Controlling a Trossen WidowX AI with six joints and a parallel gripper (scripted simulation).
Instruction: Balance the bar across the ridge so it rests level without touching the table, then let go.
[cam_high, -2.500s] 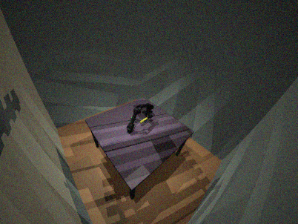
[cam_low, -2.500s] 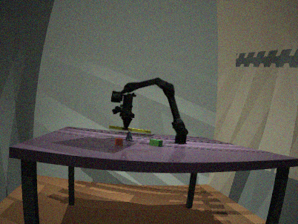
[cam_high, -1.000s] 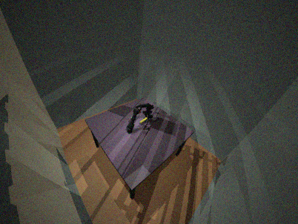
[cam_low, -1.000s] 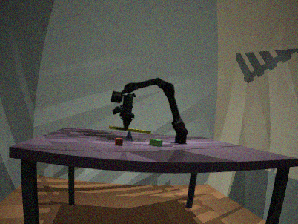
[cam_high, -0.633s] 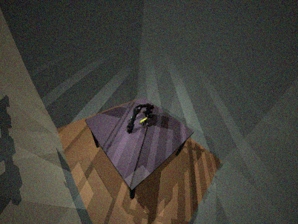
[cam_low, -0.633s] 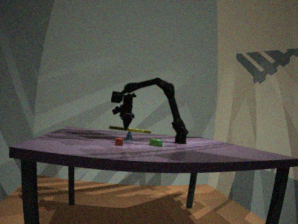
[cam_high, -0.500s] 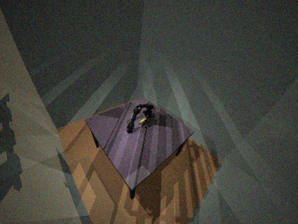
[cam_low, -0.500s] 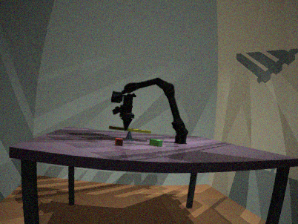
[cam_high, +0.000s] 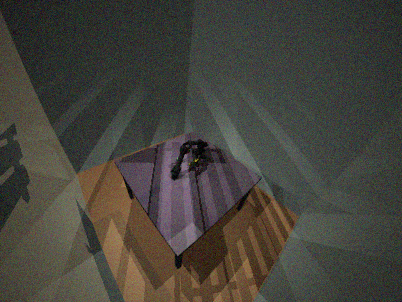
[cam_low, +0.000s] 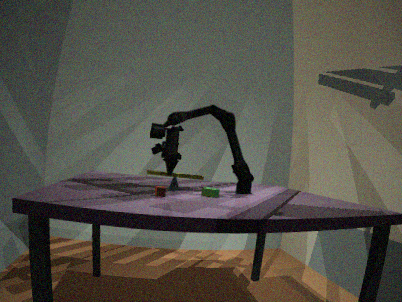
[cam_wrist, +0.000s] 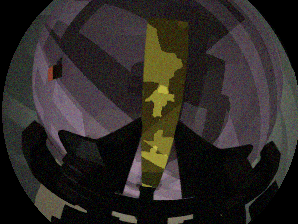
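Observation:
The long yellow bar (cam_high: 196, 161) (cam_low: 191, 176) (cam_wrist: 164, 60) is in my gripper (cam_low: 172, 173) (cam_wrist: 158, 123), which is shut on it and points straight down. In the wrist view the bar runs away from me between the two fingers. In the exterior view its right end looks slightly lower than its left. The small dark blue-grey ridge (cam_low: 174, 184) stands on the table directly below the bar in that view, its top at or just under the bar's underside. I cannot tell whether they touch. Both ends of the bar are above the table (cam_high: 170, 220) (cam_low: 125, 207).
A small red-orange block (cam_low: 160, 191) (cam_wrist: 51, 73) stands on the table near the ridge. A green block (cam_low: 210, 192) lies to the right of the ridge in the exterior view, between it and the arm's base (cam_low: 243, 186). Striped shadows cross the table top.

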